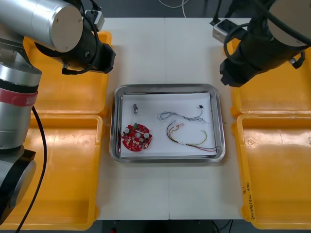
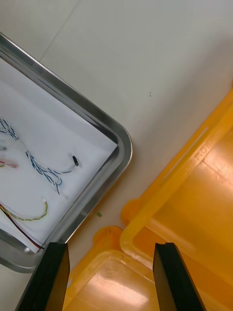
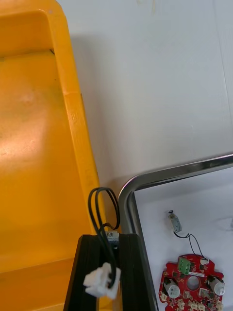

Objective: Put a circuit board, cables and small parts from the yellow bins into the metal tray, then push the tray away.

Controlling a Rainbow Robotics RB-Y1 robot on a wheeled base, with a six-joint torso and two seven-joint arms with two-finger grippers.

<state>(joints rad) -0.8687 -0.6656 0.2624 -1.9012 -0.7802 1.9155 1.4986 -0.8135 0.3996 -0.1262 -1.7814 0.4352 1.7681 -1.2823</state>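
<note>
Counter (image 1: pixel 165 53): one, light, carrying everything listed here.

Yellow bins: four. Two stand left of the metal tray (image 1: pixel 167 88), one far (image 1: pixel 68 94) and one near (image 1: pixel 63 170). Two stand right of it, one far (image 1: pixel 272 97) and one near (image 1: pixel 277 165).

Metal tray: one, at the middle of the counter between the two pairs of bins, with a white lining (image 1: pixel 165 102) inside.

My jaws: two sets.
- My left jaws hang over the rim of the far left bin, just beside the tray's far left corner. They are clenched on a small metal part with black wires (image 3: pixel 103 214).
- My right jaws are released, the two fingers standing apart with nothing between them. They hang by the far right bin's left rim, near the tray's far right corner.

Cables: two.
- The blue and white twisted cable (image 1: pixel 182 116) lies in the far right part of the tray.
- The red and yellow cable (image 1: pixel 189 138) lies in the near right part of the tray, close beside the first.

Circuit board (image 1: pixel 137 138): one, round and red, flat in the tray's near left part.

Small metal parts (image 1: pixel 136 108): two, one in the tray's far left part, just beyond the board, and one in my left jaws outside the tray, its black wires looping past the fingertips and its white connector lower between the fingers.
</note>
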